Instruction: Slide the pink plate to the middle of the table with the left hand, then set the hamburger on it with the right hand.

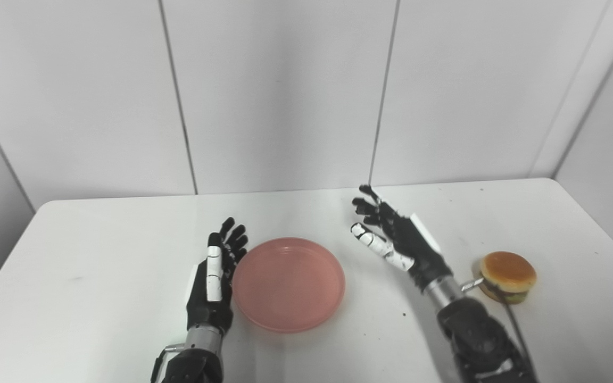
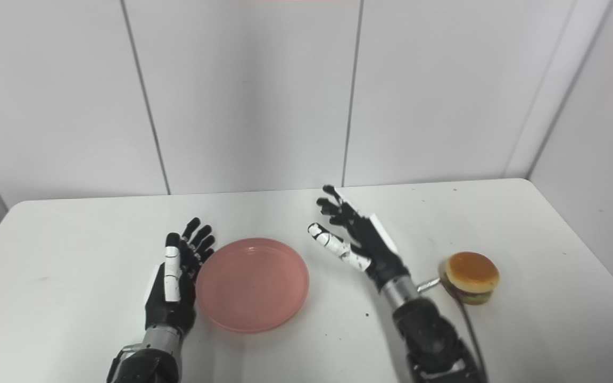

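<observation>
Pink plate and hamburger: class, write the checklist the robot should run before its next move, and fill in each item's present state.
1. Pink plate near the table's middle: ok.
2. Plate bare, ready for food: ok.
3. Left hand clear of the plate: cannot tell; it lies right beside the rim.
4. Right hand open and holding nothing: ok.
5. Hamburger upright on the table, beside the right wrist: ok.
6. Hamburger on the plate: not ok, not yet done.

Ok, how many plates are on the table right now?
1. The pink plate lies near the table's middle, right beside the open left hand. Nothing looks hidden; the hamburger sits off to the right.
</observation>
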Action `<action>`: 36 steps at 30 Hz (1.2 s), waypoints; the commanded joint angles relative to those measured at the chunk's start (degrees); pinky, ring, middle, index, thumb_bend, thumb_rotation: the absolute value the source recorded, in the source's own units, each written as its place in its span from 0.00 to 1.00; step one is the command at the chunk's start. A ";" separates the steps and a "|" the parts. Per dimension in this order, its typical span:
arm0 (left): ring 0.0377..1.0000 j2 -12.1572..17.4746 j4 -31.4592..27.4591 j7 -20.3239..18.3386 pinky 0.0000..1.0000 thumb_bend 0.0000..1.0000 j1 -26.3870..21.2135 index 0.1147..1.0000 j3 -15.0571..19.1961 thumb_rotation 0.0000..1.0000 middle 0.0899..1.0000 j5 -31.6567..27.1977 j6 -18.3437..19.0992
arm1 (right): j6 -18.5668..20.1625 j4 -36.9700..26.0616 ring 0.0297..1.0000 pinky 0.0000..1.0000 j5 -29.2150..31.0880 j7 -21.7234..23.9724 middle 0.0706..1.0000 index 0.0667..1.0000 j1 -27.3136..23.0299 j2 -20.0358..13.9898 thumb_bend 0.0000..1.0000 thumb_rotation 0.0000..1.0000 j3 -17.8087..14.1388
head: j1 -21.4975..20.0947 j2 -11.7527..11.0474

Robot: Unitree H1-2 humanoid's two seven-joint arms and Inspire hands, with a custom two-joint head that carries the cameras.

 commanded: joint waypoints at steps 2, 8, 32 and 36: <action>0.94 -0.39 4.31 -1.66 0.96 0.76 2.48 0.91 -0.24 1.00 0.92 -0.68 -1.89 | -0.26 -2.16 0.77 0.71 -3.15 -0.38 0.81 0.83 -1.72 -3.45 0.73 0.56 -1.18 | -1.46 -0.30; 0.93 0.31 4.85 -1.80 0.95 0.76 2.62 0.91 0.08 1.00 0.91 -0.26 -2.64 | 9.66 -9.31 0.78 0.71 -11.88 0.55 0.79 0.78 -0.17 -10.30 0.77 0.45 -3.79 | -4.72 -0.61; 0.92 2.02 6.79 -3.40 0.93 0.72 2.56 0.90 0.60 1.00 0.91 -1.18 -5.09 | 27.36 -18.89 0.92 0.96 -34.59 21.65 0.90 0.88 3.80 -23.51 1.00 0.32 -6.30 | -8.06 -1.64; 0.93 2.05 6.78 -3.63 0.94 0.73 2.59 0.91 0.46 1.00 0.91 -1.24 -5.00 | 27.40 -16.38 0.93 0.98 -35.30 22.96 0.90 0.88 3.52 -22.64 0.99 0.30 -6.49 | -8.02 -1.66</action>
